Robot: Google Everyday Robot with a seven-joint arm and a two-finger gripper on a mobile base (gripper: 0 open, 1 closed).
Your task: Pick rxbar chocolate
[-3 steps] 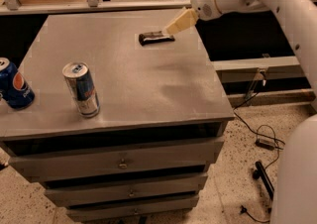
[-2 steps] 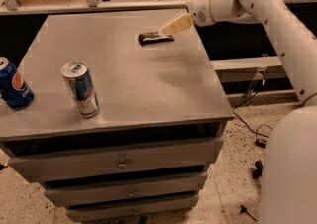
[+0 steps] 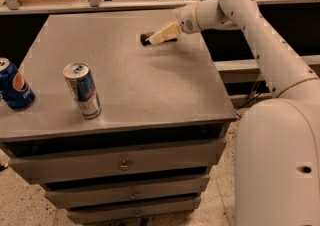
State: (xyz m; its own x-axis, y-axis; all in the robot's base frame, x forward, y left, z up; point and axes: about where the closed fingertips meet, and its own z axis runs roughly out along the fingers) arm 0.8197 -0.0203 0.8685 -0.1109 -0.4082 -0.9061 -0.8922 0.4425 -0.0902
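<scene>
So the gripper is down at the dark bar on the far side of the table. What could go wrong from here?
1. The rxbar chocolate lies flat on the table, and the gripper reaches it at a low slant. It may skid the thin bar along the top rather than lift it.
2. The gripper hides much of the bar, so an off-centre grasp could let it tilt or drop.

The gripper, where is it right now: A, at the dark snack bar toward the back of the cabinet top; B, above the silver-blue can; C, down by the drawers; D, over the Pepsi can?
A: the gripper is down at the rxbar chocolate near the back right of the cabinet top.
</scene>
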